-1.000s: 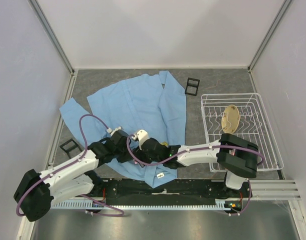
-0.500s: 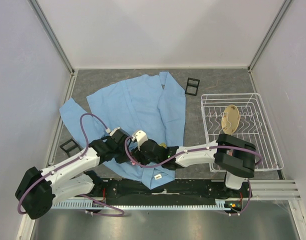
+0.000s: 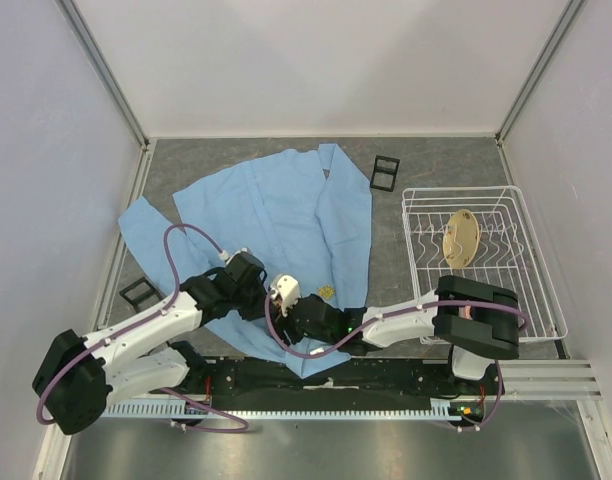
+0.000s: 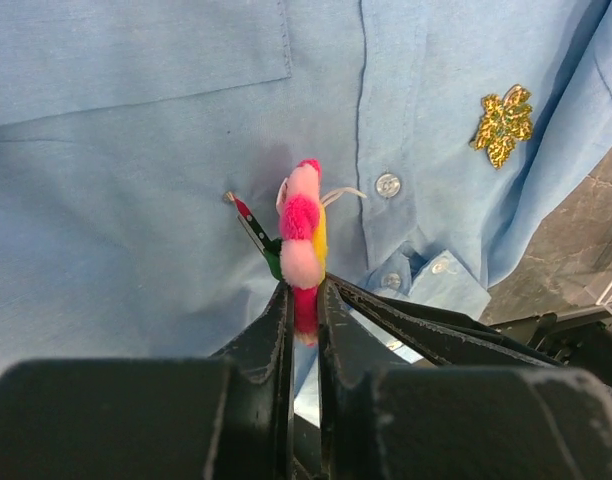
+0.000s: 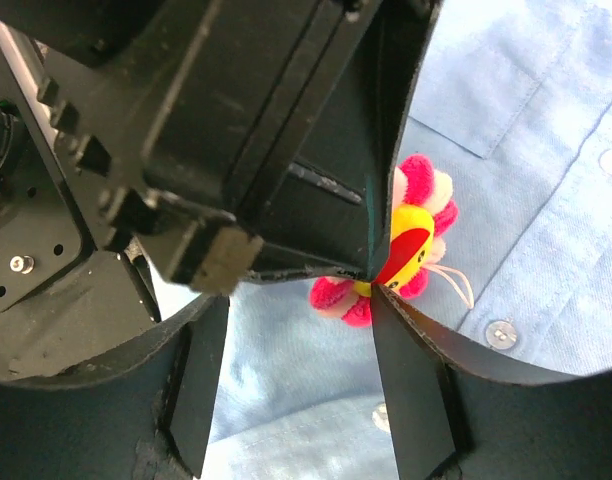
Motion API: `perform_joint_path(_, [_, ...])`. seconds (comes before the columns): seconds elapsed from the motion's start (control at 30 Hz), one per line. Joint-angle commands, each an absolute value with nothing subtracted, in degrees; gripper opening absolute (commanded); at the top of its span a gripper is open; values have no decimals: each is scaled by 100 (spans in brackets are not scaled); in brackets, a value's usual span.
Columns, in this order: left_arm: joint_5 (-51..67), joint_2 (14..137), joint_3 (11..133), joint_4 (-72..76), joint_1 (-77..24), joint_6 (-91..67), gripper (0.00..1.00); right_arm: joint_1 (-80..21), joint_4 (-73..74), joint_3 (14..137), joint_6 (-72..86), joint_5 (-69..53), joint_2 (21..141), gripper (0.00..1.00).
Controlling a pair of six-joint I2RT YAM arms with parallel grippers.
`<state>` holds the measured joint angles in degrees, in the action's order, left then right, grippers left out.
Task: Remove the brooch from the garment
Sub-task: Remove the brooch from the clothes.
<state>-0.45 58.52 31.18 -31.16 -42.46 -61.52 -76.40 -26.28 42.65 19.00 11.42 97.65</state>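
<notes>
The brooch (image 4: 302, 235), a fuzzy flower with pink petals and a yellow and dark red centre, stood edge-on just above the front of the garment (image 4: 136, 150), near the button placket, with a thin white thread trailing from it; whether it was still fastened to the cloth could not be told. The left gripper (image 4: 304, 296) had its fingers (image 4: 279, 318) closed on the brooch's lower rim, pinching it between the two tips. In the right wrist view the brooch (image 5: 411, 240) showed its face, and the right gripper (image 5: 298, 300) had its fingers (image 5: 416, 390) spread wide apart, holding nothing, with one tip just beside the flower and the bulk of the left gripper close above. A small gold leaf-shaped emblem (image 4: 503, 125) sat on the light blue shirt further along, beyond a white button (image 4: 388, 184). From above, the garment (image 3: 276, 210) lay spread flat on the grey table (image 3: 436, 165), both arms reaching in over its near part, and a white wire dish rack (image 3: 531, 250) stood well apart at the right
</notes>
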Motion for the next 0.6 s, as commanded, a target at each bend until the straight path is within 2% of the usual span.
perform_joint_path(0.0, [281, 5924, 3401, -2268, -4263, -6504, 2, -7708, -3629, 4053, 2056, 870, 9484, 66])
perform_joint_path(0.2, [378, 6055, 3384, -2276, -4263, -6469, 2, -7717, -3560, 4025, 2127, 1405, 9553, 66])
perform_joint_path(0.33, [352, 6065, 3384, -2382, -4263, -6442, 2, -7717, -3077, 4525, 2250, 1687, 9808, 63])
perform_joint_path(0.37, [360, 6064, 3375, -2382, -4263, -6442, 2, -7708, -2885, 4596, 2267, 1714, 9852, 61])
perform_joint_path(0.4, [369, 6064, 3375, -2391, -4271, -6442, 2, -7708, -2822, 4649, 2320, 1766, 9905, 54])
perform_joint_path(0.57, [334, 6082, 3489, -2478, -4263, -6346, 2, -7691, -2690, 4720, 2513, 1854, 9896, 35])
